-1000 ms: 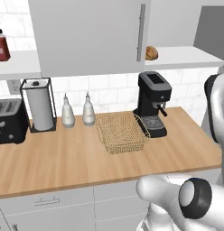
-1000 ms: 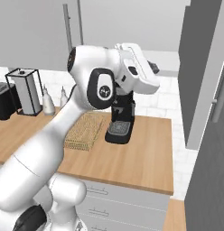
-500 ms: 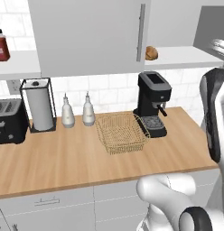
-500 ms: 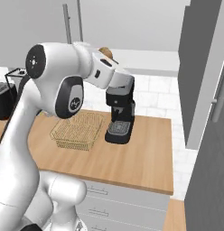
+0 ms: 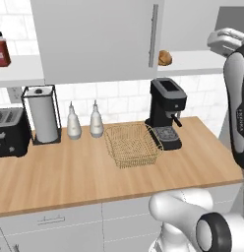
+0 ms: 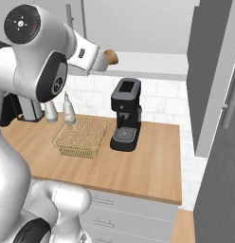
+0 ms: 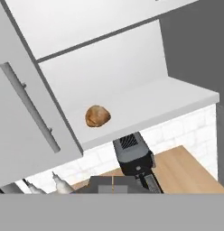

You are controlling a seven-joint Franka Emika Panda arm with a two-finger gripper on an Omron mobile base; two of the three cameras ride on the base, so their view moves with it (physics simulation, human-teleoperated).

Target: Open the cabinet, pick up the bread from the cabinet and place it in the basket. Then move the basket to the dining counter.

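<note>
Pale cabinet shelf (image 7: 177,101) bears a small round golden-brown bread (image 7: 97,116).

A light-wood worktop (image 5: 84,177) backed by white tiles carries, from left to right, a black toaster (image 5: 10,132), a paper towel holder (image 5: 43,114), two pale bottles (image 5: 83,120), a tan wire-mesh basket (image 5: 132,143) and a black coffee machine (image 5: 166,113). Above, a small golden-brown bun (image 7: 97,116) sits on the pale cabinet shelf (image 7: 177,101).

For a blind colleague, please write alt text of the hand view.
A small golden-brown bread lies on the pale shelf of the open cabinet, beside a grey door with a long bar handle. Below stand a black coffee machine and a wooden worktop.
</note>
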